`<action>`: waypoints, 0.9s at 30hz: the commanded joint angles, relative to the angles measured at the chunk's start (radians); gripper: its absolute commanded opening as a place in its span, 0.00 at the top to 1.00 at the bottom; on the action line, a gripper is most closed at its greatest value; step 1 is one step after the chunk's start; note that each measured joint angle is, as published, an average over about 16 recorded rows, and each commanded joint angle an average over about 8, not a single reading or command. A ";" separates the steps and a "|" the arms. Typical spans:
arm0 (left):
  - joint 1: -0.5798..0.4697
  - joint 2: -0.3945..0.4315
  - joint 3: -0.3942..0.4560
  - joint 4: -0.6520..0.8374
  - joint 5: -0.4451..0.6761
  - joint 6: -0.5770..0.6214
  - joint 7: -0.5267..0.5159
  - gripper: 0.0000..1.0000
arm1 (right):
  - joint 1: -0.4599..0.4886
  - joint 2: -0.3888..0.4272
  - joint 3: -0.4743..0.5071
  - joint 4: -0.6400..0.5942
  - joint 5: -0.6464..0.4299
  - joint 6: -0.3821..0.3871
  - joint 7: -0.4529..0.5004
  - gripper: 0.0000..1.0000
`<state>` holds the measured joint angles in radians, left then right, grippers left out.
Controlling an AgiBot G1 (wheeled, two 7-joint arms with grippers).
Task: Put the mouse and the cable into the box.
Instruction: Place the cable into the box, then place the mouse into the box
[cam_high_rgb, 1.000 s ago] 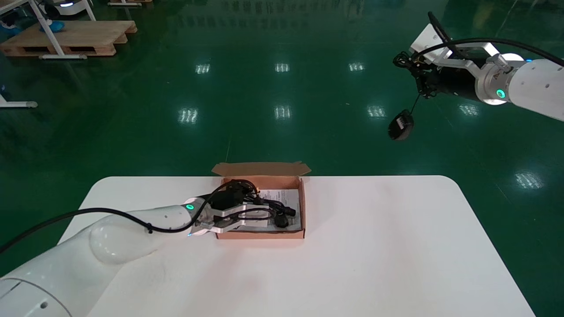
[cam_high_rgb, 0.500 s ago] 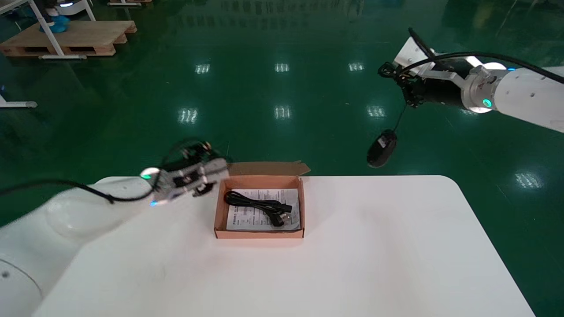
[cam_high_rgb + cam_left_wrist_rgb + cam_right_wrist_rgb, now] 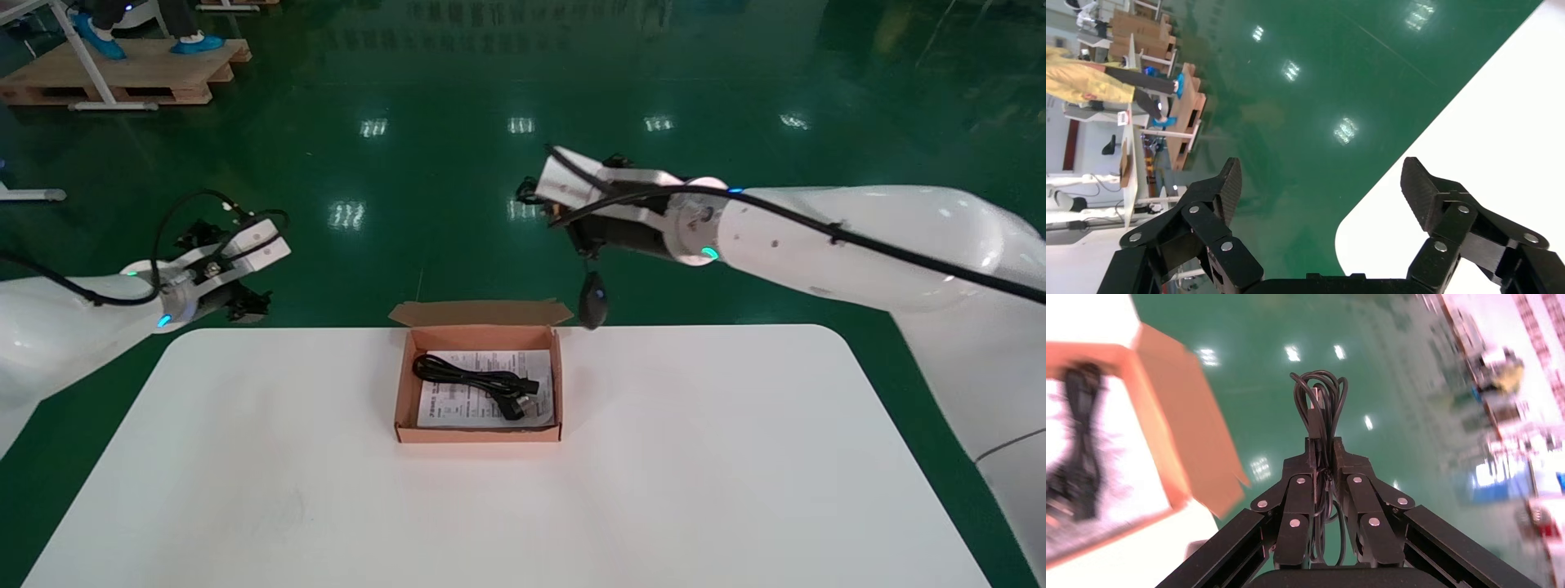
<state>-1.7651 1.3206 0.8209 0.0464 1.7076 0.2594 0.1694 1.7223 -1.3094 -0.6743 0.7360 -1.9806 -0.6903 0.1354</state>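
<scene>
The task is judged about half done. The cable (image 3: 476, 382) already lies in the box (image 3: 478, 434), a loose black loop of rubbery cord resting on a printed paper leaflet (image 3: 453, 404). The mouse (image 3: 592, 300) is not yet in: it hangs in the air at about 1 o'clock from the box, just beyond its far right corner, over the desk's (image 3: 654, 490) far edge. It is a smooth, dark, rounded shell, dangling on its own thin cord (image 3: 1319, 401), whose coiled bundle is pinched between the narrowly closed jaws of the right gripper (image 3: 1322, 444). What is left is to carry the mouse over the box and lower it in.

The box is shallow brown cardboard, matte, with a flap (image 3: 482, 313) folded back at 12 o'clock. The desk is plain white with rounded corners. The left gripper (image 3: 1321, 184) is held wide and empty at about 10 o'clock from the box, off the desk's far left corner.
</scene>
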 commanded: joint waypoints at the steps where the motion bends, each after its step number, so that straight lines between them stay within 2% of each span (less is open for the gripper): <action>1: -0.006 0.006 0.003 0.012 0.004 0.000 -0.005 0.00 | -0.012 -0.028 -0.008 0.015 -0.001 0.001 -0.014 1.00; 8: -0.007 0.007 0.006 0.013 0.009 0.000 -0.012 0.00 | -0.076 -0.052 -0.118 0.182 0.054 -0.005 -0.033 1.00; 15: -0.006 0.007 0.008 0.011 0.013 0.000 -0.018 0.00 | -0.131 -0.057 -0.302 0.307 0.045 0.076 0.003 1.00; 19: -0.006 0.006 0.009 0.010 0.015 0.000 -0.022 0.00 | -0.135 -0.058 -0.397 0.307 0.021 0.125 0.050 1.00; 27: -0.005 0.006 0.011 0.007 0.019 0.001 -0.028 0.00 | -0.121 -0.062 -0.525 0.185 -0.081 0.239 0.195 1.00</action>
<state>-1.7706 1.3263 0.8316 0.0543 1.7260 0.2598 0.1414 1.5989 -1.3706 -1.1935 0.9403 -2.0506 -0.4666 0.3156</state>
